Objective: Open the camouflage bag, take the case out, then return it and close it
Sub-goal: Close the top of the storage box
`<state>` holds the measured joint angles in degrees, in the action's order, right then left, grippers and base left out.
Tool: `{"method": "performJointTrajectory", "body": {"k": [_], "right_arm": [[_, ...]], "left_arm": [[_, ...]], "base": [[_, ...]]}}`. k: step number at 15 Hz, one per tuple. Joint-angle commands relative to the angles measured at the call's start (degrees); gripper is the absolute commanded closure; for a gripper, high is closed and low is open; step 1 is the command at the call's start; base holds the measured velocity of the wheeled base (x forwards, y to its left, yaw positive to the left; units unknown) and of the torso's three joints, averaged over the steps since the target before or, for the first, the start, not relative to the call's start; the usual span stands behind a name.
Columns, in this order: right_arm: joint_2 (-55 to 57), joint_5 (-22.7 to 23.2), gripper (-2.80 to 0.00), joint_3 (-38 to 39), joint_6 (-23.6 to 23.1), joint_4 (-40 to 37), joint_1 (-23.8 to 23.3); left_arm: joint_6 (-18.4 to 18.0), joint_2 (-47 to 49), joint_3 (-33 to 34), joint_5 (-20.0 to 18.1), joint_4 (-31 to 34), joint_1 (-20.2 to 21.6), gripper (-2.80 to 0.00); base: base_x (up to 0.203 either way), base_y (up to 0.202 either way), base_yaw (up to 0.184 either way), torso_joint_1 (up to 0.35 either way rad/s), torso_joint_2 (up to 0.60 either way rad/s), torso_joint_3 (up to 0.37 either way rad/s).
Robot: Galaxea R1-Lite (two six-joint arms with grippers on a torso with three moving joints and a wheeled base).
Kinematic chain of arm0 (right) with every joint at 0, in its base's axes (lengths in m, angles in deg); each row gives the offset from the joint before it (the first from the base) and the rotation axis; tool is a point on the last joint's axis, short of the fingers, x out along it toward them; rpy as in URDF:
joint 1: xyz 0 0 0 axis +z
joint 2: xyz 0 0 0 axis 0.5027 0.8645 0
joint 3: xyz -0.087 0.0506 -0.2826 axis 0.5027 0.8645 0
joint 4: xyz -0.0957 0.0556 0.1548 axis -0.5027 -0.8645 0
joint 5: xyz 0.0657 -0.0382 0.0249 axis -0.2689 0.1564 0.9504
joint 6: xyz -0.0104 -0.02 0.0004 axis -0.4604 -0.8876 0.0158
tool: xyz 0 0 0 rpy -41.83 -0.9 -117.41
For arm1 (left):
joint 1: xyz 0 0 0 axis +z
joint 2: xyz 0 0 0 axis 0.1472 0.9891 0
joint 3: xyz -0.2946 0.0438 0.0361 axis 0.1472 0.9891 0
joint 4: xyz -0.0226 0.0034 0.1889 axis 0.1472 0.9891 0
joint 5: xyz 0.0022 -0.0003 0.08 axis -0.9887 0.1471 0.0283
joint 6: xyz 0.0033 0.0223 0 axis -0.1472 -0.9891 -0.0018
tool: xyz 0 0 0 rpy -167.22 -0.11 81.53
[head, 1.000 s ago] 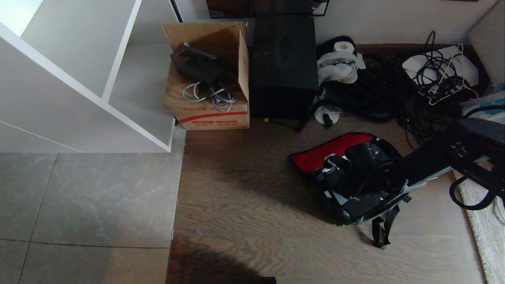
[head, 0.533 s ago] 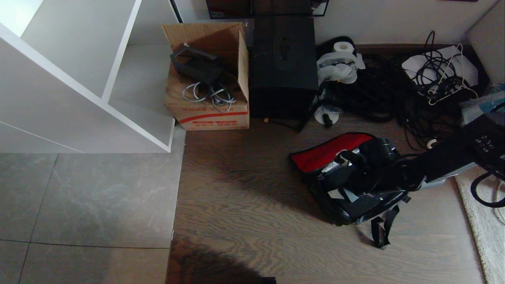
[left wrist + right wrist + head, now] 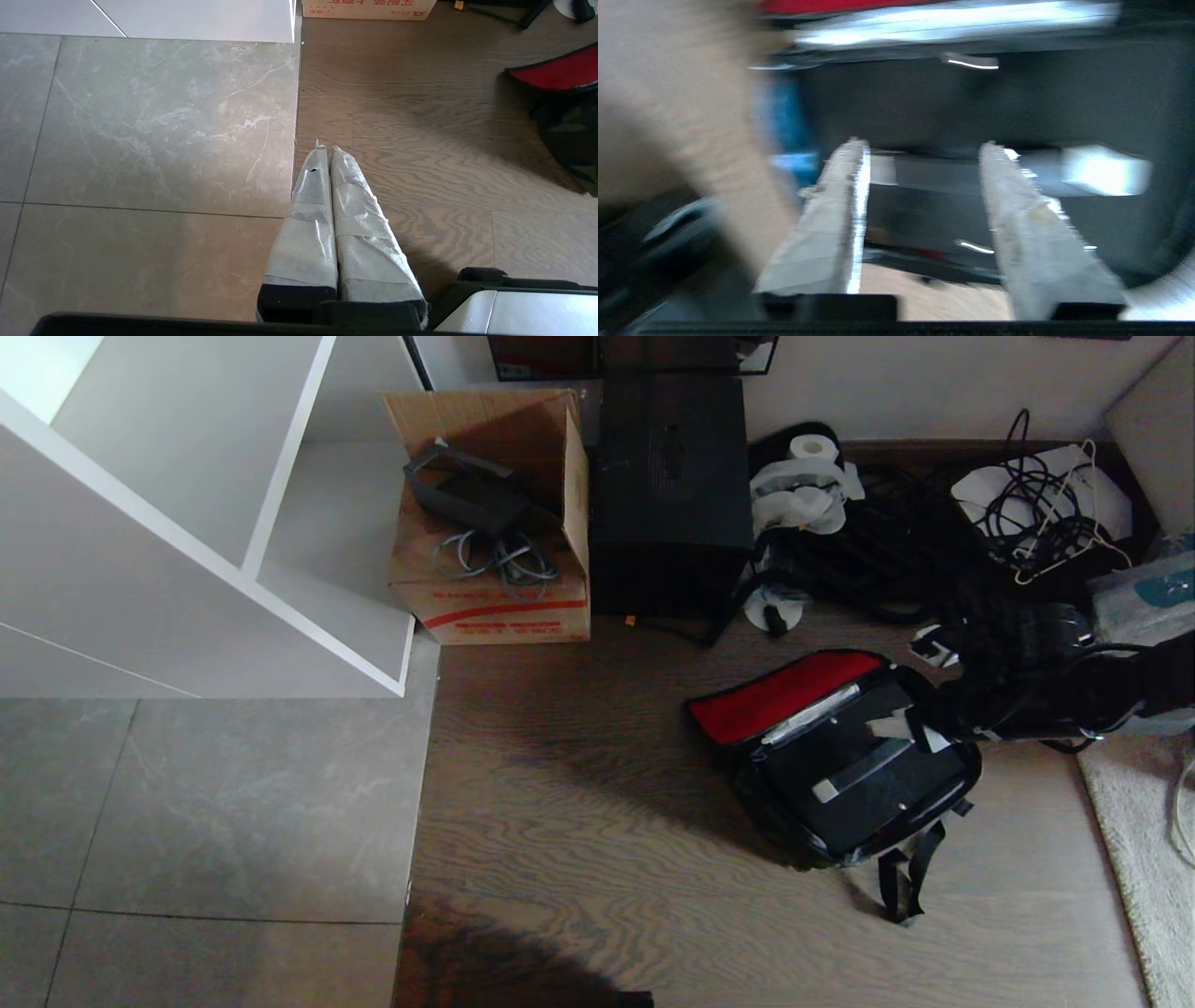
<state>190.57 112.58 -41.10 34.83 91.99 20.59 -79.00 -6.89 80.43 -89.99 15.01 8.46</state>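
Cardboard box [image 3: 492, 523]: red stripe and red print on front, characters too small to read.

one camouflage bag [image 3: 845, 761], one case [image 3: 864, 770], one cardboard box [image 3: 495, 523]

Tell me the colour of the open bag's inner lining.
Red, on the camouflage bag flap; clearest in the head view.

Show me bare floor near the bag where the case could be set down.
Bare wood floor lies left of the camouflage bag, between it, the cardboard box and the grey tiles; more lies in front of the bag. Crowded: cables behind, right gripper and rug alongside.
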Motion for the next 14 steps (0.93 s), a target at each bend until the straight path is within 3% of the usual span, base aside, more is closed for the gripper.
{"method": "performJointTrajectory", "body": {"k": [1,5,9,14], "right_arm": [[2.3,0.6,0.0,-1.5,-0.1,1.2,-5.8],[9.3,0.5,0.0,-8.4,0.1,4.1,-12.1],[16.5,-1.3,0.0,-12.5,-0.2,14.3,-16.2],[22.8,-2.8,0.0,-17.7,0.2,14.6,-17.0]], "left_arm": [[0.0,0.0,0.0,0.0,0.0,0.0,0.0],[0.0,0.0,0.0,0.0,0.0,0.0,0.0],[0.0,0.0,0.0,0.0,0.0,0.0,0.0],[0.0,0.0,0.0,0.0,0.0,0.0,0.0]], "base": [[0.0,0.0,0.0,0.0,0.0,0.0],[0.0,0.0,0.0,0.0,0.0,0.0],[0.0,0.0,0.0,0.0,0.0,0.0],[0.0,0.0,0.0,0.0,0.0,0.0]]}}
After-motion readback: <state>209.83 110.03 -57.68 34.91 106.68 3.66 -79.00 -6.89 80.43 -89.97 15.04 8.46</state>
